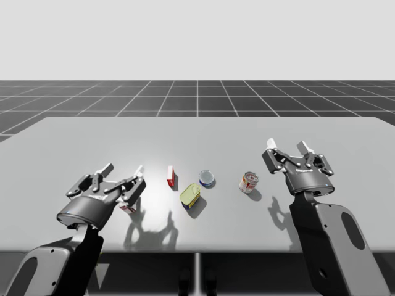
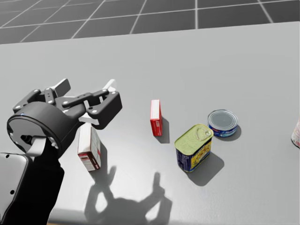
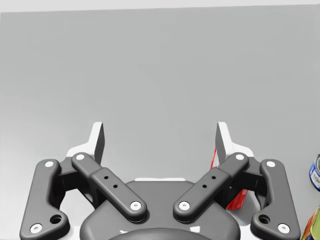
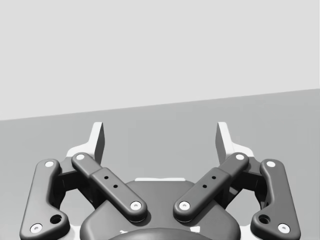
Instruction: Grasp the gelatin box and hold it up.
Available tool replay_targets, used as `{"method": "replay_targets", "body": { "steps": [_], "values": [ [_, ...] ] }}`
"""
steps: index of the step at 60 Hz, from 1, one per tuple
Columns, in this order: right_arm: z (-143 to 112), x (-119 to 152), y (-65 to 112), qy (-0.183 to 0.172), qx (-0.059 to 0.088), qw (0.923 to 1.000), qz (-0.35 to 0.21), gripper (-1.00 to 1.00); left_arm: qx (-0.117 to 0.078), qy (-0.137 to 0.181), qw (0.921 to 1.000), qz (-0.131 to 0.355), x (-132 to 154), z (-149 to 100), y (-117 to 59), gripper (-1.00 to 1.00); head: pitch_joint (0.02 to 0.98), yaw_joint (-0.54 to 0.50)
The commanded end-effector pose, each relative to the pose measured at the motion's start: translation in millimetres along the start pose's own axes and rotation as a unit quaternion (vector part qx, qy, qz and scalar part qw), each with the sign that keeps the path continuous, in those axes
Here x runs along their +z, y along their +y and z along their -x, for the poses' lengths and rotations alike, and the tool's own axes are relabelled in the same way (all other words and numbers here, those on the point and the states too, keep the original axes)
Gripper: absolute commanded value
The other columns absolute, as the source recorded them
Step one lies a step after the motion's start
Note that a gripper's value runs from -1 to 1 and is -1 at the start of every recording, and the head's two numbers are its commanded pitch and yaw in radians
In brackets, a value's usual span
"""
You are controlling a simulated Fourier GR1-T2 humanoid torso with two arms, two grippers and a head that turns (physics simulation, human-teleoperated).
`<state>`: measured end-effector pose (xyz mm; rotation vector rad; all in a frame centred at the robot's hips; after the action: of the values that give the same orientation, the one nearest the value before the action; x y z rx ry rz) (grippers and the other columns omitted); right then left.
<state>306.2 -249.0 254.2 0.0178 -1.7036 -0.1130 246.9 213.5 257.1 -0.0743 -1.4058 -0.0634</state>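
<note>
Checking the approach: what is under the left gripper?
A white-and-red box stands on the table beneath the left gripper, whose jaws are open. Its top end is covered by the gripper; the lower part shows.

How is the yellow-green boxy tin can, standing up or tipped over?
Standing up. The yellow-green boxy tin can rests on its base on the grey table, its pull-tab lid facing up.

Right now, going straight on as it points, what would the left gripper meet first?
Probably bare table; nothing stands ahead of the left gripper, fingers open. The red box sits beside it.
</note>
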Motion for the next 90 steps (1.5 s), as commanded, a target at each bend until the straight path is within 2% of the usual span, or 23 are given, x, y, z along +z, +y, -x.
{"method": "replay_targets", "body": {
  "steps": [1,10,23,38,68,75,78,90],
  "values": [
    [0,0,-1.2,-0.001,-0.002,1.0,0.0,-1.0,-0.009,0.032,0.9993,0.02,21,14,-18.8,-1.0,0.78,0.21],
    [0,0,-1.8,-0.002,-0.001,1.0,0.0,-1.0,-0.015,0.057,0.9975,0.04,24,30,-29.1,-1.0,0.78,0.2],
    [0,-1,-2.6,-0.003,-0.002,1.0,0.001,-1.0,-0.019,0.093,0.9939,0.057,15,62,-45.0,-1.0,0.785,0.2],
    [0,-1,-3.3,-0.004,-0.002,1.0,0.001,-1.0,-0.037,0.102,0.9923,0.06,-3,80,-54.5,-1.0,0.785,0.2],
    [0,-2,-3.4,-0.008,-0.003,0.9999,0.01,-1.0,-0.054,0.119,0.9909,0.034,-52,91,-65.0,-1.0,0.781,0.19],
    [-1,-2,-3.7,-0.009,-0.002,0.9999,0.011,-1.0,-0.051,0.127,0.9902,0.028,-63,92,-67.7,-1.0,0.783,0.19],
    [-1,-2,-3.8,-0.009,-0.002,0.9999,0.011,-1.0,-0.055,0.128,0.99,0.025,-66,93,-68.5,-1.0,0.783,0.19],
    [-1,-2,-4.2,-0.009,-0.001,0.9999,0.012,-1.0,-0.041,0.143,0.9887,0.02,-77,95,-70.5,-1.0,0.783,0.19]
  ]
}}
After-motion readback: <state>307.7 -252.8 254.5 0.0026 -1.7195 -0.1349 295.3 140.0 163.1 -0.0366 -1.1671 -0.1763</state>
